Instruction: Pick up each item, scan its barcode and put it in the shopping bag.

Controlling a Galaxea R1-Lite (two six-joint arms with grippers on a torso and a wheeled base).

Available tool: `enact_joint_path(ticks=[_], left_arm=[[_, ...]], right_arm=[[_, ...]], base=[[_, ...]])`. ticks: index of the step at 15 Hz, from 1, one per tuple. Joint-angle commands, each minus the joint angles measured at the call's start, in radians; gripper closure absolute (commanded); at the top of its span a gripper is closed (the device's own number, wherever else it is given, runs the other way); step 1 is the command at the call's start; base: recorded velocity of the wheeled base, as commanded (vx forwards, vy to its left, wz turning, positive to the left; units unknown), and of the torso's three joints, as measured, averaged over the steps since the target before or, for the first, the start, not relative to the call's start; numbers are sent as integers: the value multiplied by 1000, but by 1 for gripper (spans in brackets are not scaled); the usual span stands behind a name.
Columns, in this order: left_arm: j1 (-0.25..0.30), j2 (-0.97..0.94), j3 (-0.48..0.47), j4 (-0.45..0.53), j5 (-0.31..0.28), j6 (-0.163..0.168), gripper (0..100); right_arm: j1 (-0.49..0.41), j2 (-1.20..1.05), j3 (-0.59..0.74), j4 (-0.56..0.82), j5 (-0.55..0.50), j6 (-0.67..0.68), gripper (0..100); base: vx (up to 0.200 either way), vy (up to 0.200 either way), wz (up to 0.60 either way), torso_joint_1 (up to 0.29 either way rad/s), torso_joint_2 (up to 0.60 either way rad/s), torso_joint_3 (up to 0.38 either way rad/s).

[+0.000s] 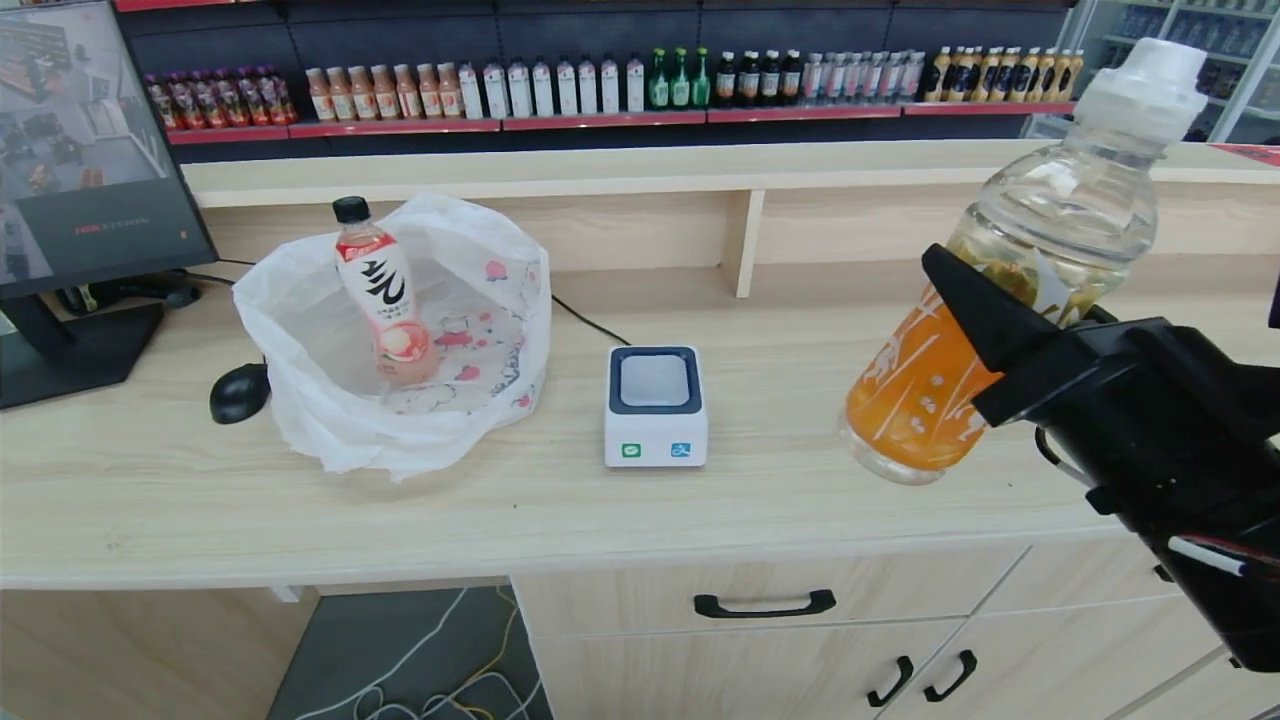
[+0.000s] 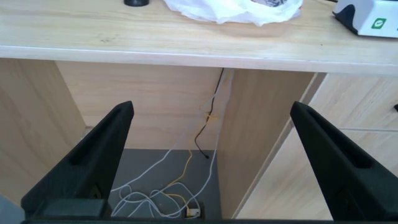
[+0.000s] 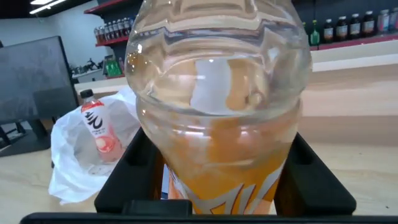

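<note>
My right claw (image 1: 1005,305) is clamped on the orange drink bottle (image 1: 1040,235); now carry it steadily over the scanner (image 1: 655,405), barcode facing its window.

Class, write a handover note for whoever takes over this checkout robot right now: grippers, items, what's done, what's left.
Right gripper: shut on the orange drink bottle, held tilted in the air to the right of the scanner.
Left gripper: open, empty, in front of the counter edge.
Done: the pink bottle stands in the shopping bag.
Left: probably scan the orange drink bottle, then bag it.
</note>
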Motion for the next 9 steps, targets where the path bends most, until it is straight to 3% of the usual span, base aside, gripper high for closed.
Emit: enact_joint_path(ticks=[1, 6, 9], left_arm=[[1, 0, 0, 0, 0, 0, 0], [1, 0, 0, 0, 0, 0, 0], [-1, 0, 0, 0, 0, 3, 0]], right_arm=[[-16, 1, 5, 1, 1, 4, 100], [-17, -22, 22, 1, 2, 3, 100], [-17, -19, 11, 1, 2, 4, 100]], base=[[0, 200, 0, -2, 7, 2], [0, 200, 0, 4, 3, -1], [0, 0, 0, 0, 0, 0]])
